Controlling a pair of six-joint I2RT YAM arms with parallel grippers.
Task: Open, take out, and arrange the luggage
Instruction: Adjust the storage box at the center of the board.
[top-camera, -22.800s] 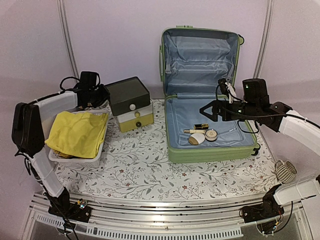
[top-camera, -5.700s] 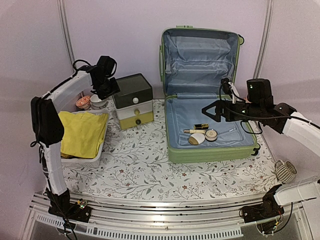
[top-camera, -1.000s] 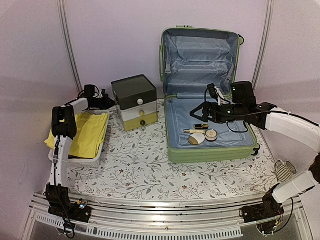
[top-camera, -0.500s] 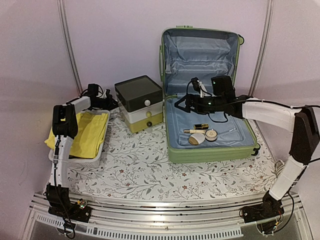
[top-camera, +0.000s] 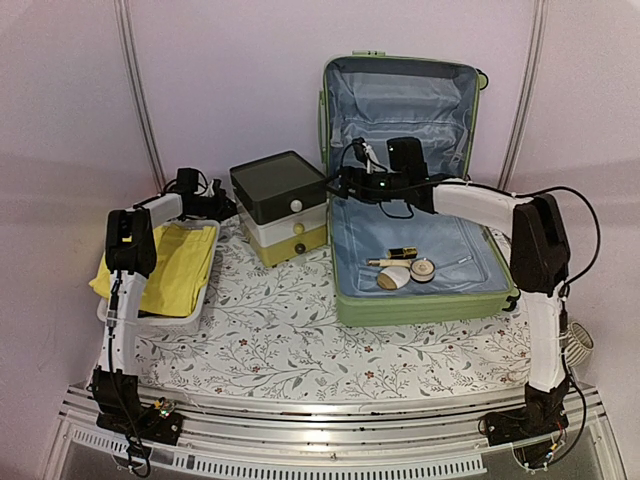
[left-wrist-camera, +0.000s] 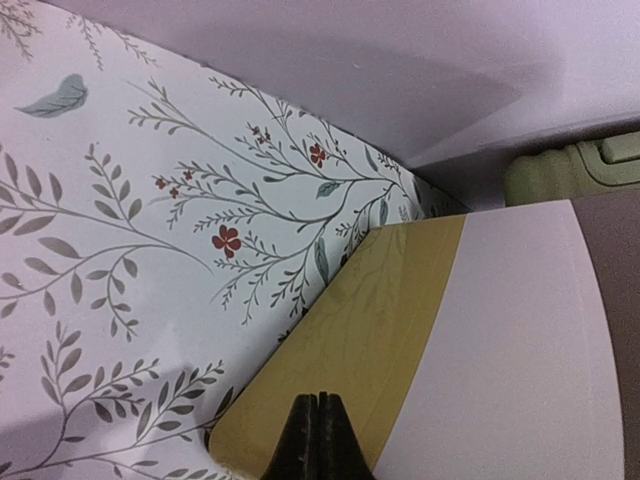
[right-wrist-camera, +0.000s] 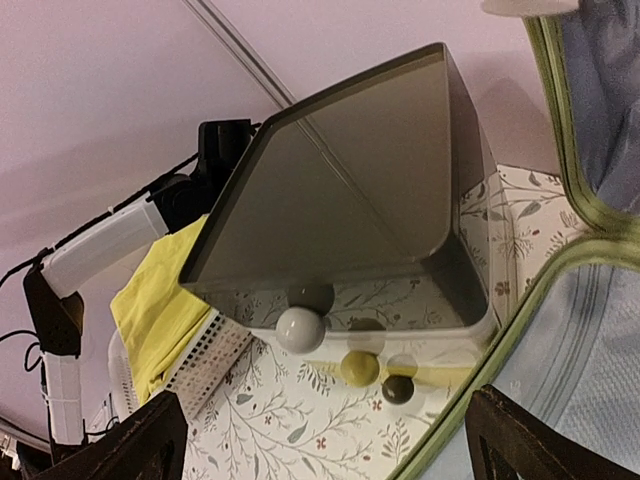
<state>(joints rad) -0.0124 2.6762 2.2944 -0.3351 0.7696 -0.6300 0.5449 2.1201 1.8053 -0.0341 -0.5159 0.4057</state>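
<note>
The suitcase (top-camera: 420, 285) lies open at the far right corner of the table (top-camera: 300, 345), its lid standing up against the wall, with a few small cosmetics (top-camera: 403, 268) in its blue lining. In the last second the right arm has swung off those and reached toward the left edge. Its right tool (top-camera: 346, 184) now hangs over the suitcase's left rim, spread as wide as it goes and holding nothing, facing the drawer box (top-camera: 282, 205). The box has slid a little toward the suitcase and now sits just beside it. The left tool (left-wrist-camera: 317, 436) is squeezed shut and empty, its tips against the box's yellow side. Near the left edge a yellow cloth (top-camera: 165, 262) fills the basket (top-camera: 150, 320). I'd guess a drawer gets opened next for the cosmetics
</note>
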